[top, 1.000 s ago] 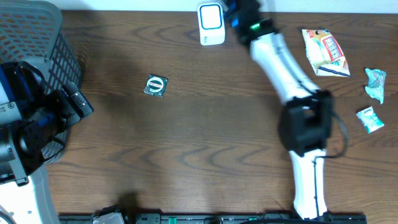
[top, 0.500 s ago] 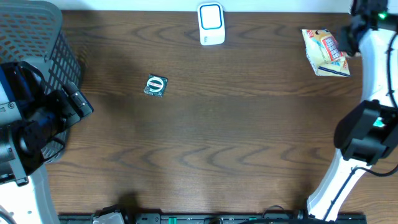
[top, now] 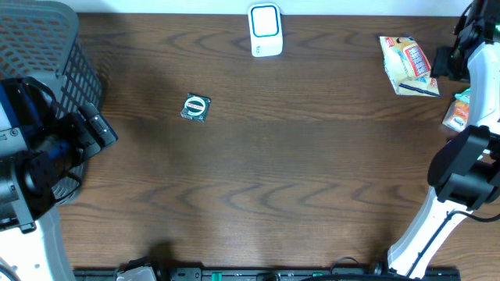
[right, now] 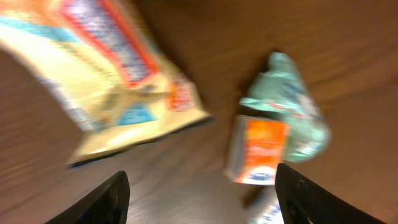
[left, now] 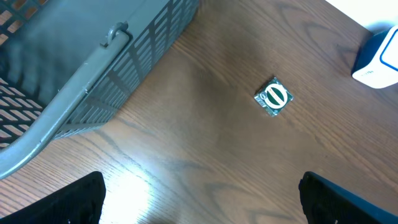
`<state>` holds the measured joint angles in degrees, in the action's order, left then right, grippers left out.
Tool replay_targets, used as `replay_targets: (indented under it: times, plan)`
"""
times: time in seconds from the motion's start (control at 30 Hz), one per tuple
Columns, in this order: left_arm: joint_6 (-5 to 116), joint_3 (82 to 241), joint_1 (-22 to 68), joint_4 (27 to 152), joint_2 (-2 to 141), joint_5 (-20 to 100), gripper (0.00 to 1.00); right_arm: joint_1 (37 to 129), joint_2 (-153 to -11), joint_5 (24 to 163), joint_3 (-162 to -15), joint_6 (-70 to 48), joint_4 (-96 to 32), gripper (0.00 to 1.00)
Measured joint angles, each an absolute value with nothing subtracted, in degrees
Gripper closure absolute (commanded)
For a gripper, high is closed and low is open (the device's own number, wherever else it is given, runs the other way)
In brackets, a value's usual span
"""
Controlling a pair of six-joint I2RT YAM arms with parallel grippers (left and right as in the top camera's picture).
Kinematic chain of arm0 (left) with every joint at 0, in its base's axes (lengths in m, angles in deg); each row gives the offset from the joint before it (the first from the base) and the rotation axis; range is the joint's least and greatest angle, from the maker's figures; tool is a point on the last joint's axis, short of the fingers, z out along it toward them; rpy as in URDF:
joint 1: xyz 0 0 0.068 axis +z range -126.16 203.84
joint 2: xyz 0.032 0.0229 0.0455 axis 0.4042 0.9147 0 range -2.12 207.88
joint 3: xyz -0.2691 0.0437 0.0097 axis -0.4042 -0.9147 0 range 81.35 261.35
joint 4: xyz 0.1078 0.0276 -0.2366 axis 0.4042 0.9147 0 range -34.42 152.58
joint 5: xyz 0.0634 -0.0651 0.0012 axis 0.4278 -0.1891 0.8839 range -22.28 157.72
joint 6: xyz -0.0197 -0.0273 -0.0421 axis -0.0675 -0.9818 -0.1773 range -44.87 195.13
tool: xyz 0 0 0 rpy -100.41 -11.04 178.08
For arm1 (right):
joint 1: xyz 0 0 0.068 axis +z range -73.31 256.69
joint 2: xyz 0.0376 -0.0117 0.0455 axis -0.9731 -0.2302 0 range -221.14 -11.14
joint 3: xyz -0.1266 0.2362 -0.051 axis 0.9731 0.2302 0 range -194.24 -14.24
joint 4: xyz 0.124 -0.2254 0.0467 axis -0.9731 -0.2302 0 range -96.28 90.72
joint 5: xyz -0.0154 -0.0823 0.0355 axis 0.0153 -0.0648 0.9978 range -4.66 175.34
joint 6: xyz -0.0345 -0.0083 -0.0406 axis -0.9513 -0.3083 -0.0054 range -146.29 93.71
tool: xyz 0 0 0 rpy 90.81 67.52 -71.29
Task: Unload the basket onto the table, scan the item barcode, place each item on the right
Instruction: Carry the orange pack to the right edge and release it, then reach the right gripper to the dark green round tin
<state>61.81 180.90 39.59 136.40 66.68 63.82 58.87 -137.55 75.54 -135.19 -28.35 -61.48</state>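
— What has changed on the table since a second ago?

— Taking the big pieces first, the basket at the left edge has not moved. The right arm has. It was stretched across to the scanner at the far middle edge, and now it stands along the right edge, past the snack bag.

— And its hand?

— The right gripper has let go. In the wrist view its fingers stand wide apart with nothing between them, hanging above the wood.

— The left one?

— The left gripper is spread wide and empty, as before, beside the basket.

— Snack bag and scanner?

— Both are where they were. So is the square packet, which lies alone left of centre.

— So where is the item?

— The orange box lies on the table at the right edge, a little nearer the robot than the snack bag and close by the arm. It was not on the wood a second ago. From the right wrist it lies against a crumpled teal packet. The blur hides whether it rests on the packet or just beside it.
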Motion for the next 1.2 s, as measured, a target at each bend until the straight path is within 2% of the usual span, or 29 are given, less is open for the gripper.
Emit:
replay_targets:
  times: [0.13, 0.2, 0.3, 0.37, 0.47, 0.53, 0.63, 0.8, 0.9, 1.03, 1.2]
  plan:
    - [61.81, 180.9, 39.59, 136.4, 66.68, 63.8, 0.02, 60.51, -137.53, 88.76, -135.19, -28.11, -61.17, 0.25]
    - [61.81, 180.9, 39.59, 136.4, 66.68, 63.82, 0.02, 61.84, -137.53, 99.78, -135.17, -28.07, -60.88, 0.33]
    - [61.81, 180.9, 39.59, 136.38, 66.68, 63.8, 0.02, 64.35, -137.53, 118.27, -134.95, -27.08, -57.63, 0.32]
    - [61.81, 180.9, 39.59, 136.42, 66.68, 63.82, 0.02, 66.69, -137.53, 128.69, -134.6, -25.09, -51.99, 0.38]
    - [61.81, 180.9, 39.59, 136.38, 66.68, 63.8, 0.02, 71.55, -137.53, 134.68, -134.53, -19.43, -47.03, 0.39]
    - [61.81, 180.9, 39.59, 136.4, 66.68, 63.82, 0.02, 76.0, -137.55, 134.44, -134.53, -16.51, -45.85, 0.31]
    - [61.81, 180.9, 39.59, 136.38, 66.68, 63.82, 0.02, 84.03, -137.9, 130.11, -134.53, -13.73, -44.56, 0.31]
    - [61.81, 180.9, 39.59, 136.4, 66.68, 63.82, 0.02, 99.0, -139.43, 114.42, -134.53, -6.41, -42.0, 0.24]
    - [61.81, 180.9, 39.59, 136.4, 66.68, 63.82, 0.02, 106.39, -141.4, 105.48, -134.53, -1.97, -39.77, 0.28]
    - [61.81, 180.9, 39.59, 136.4, 66.68, 63.8, 0.02, 111.61, -144.81, 99.08, -134.53, 2.82, -37.52, 0.26]
    - [61.81, 180.9, 39.59, 136.4, 66.68, 63.8, 0.02, 113.75, -149.27, 97.74, -134.49, 7.73, -35.27, 0.23]
